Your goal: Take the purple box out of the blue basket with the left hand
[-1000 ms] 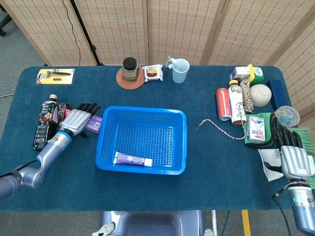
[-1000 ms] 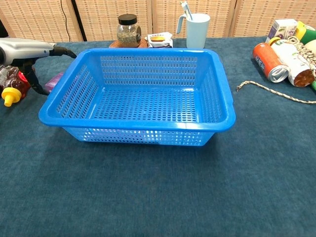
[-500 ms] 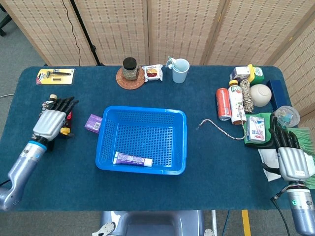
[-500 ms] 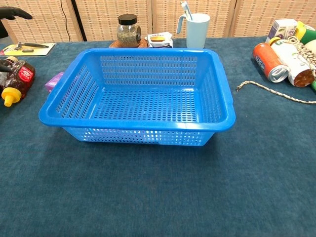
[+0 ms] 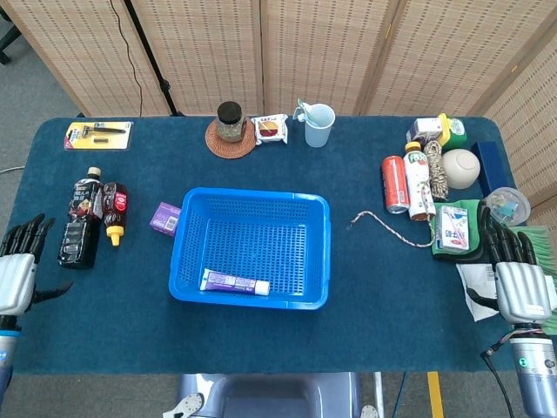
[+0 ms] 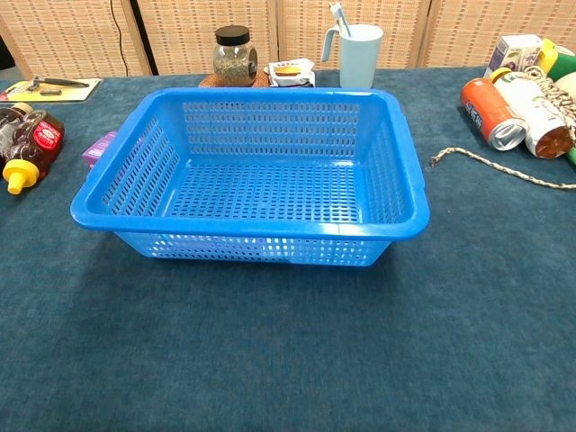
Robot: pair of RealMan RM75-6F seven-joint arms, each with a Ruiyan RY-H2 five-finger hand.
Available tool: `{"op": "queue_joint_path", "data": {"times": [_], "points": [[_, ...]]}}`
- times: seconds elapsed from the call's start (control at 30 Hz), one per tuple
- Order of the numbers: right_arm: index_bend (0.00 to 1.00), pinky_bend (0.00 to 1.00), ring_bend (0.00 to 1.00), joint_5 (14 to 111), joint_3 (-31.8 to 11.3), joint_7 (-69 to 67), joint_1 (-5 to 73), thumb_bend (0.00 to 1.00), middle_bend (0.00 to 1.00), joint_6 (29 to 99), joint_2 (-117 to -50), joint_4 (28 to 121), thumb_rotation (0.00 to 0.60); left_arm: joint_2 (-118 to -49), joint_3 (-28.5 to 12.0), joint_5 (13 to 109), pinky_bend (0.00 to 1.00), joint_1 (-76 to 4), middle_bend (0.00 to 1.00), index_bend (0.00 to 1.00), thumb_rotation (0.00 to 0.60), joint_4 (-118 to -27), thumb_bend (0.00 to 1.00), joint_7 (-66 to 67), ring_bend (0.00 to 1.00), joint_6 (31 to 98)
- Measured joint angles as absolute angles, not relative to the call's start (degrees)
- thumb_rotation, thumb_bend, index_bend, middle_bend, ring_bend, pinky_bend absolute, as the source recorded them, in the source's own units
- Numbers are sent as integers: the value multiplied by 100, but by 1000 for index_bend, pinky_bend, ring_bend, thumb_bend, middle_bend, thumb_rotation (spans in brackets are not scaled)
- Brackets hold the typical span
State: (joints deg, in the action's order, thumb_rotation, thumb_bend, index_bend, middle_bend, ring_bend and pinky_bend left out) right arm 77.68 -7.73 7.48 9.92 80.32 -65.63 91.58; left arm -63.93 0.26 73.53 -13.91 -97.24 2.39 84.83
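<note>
The purple box (image 5: 164,218) lies on the table just outside the left wall of the blue basket (image 5: 188,242); the chest view shows the box (image 6: 99,148) peeking past the basket's (image 6: 243,225) left rim. A toothpaste tube (image 5: 235,282) lies inside the basket near its front wall. My left hand (image 5: 17,272) is at the far left table edge, fingers spread, holding nothing, well clear of the box. My right hand (image 5: 517,280) rests open at the right edge. Neither hand shows in the chest view.
Two dark bottles (image 5: 90,218) lie left of the purple box. A jar (image 5: 230,122), snack pack (image 5: 271,129) and cup (image 5: 318,125) stand at the back. Cans, bottles, a rope (image 5: 383,224) and packets crowd the right side.
My left hand has let go of the purple box beside the basket and drawn back left and toward the front table edge. The box stays where it was put. The right hand barely moved.
</note>
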Motion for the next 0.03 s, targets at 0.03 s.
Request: {"op": "queue_joint_path", "data": {"times": [0.03], "points": [[0, 0, 0, 7781, -770, 749, 987, 0, 0, 8045, -6560, 9167, 600, -6383, 45, 7356, 0, -1330, 0, 0, 600, -9773, 124, 257, 0, 8507]]}}
